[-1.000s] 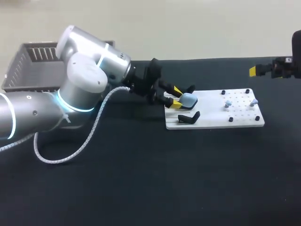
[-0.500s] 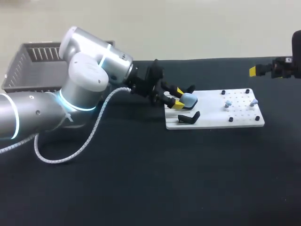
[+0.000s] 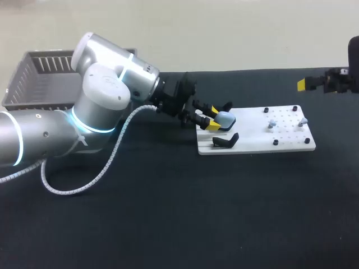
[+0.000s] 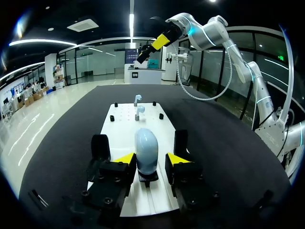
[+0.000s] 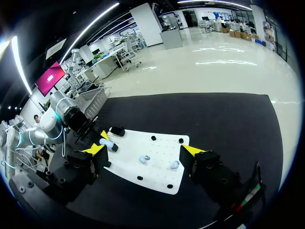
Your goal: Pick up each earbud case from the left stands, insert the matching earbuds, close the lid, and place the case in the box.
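Note:
A light-blue earbud case sits upright on a black stand at the left end of the white board. My left gripper reaches it from the left. In the left wrist view the case stands between the yellow fingertips of that gripper. One tip is against it and a thin gap shows at the other. Two small earbuds stand on pegs at the board's right end. My right gripper hangs open, high off the far right; its wrist view looks down on the board and case.
A second black stand, with nothing on it, lies on the board in front of the case. A grey slatted basket sits at the back left corner. Small black pegs dot the board's edges. My left arm's cable loops over the dark tabletop.
The left gripper's fingers have drawn closer together around the case, and the arm has edged slightly toward it. The case is still on its stand. The right arm has not moved.

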`<action>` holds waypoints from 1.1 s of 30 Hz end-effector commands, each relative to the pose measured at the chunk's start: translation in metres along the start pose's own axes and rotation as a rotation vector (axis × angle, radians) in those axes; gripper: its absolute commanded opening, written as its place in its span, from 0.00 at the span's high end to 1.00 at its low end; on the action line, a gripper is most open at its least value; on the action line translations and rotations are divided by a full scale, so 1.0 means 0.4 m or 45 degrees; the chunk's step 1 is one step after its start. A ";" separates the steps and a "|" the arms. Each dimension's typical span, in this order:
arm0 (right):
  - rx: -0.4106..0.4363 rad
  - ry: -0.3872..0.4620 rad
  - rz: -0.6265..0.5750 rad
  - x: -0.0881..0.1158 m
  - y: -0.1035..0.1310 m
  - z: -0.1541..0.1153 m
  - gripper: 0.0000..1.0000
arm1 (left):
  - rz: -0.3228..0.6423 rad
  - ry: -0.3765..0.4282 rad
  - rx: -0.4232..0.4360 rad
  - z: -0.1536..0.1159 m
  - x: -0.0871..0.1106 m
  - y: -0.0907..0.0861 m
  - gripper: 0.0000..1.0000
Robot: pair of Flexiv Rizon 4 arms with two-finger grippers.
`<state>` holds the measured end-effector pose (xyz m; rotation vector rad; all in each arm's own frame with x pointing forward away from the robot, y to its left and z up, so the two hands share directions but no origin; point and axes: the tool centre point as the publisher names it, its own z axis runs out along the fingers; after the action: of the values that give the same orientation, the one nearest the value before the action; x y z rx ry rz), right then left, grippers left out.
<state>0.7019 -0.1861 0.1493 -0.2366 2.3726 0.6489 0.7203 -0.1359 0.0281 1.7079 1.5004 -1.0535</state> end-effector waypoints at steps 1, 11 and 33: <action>0.001 0.000 -0.001 0.001 0.000 -0.001 0.00 | -0.003 0.000 -0.003 0.009 0.004 0.003 0.53; 0.001 0.000 -0.001 0.001 0.000 -0.001 0.00 | -0.009 0.001 -0.014 0.018 0.003 0.010 0.55; 0.001 0.000 -0.001 0.001 0.000 -0.001 0.00 | 0.038 -0.007 -0.064 -0.013 -0.029 -0.009 1.00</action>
<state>0.7019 -0.1861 0.1493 -0.2366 2.3726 0.6489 0.7286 -0.1445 0.0327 1.7078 1.4879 -1.0186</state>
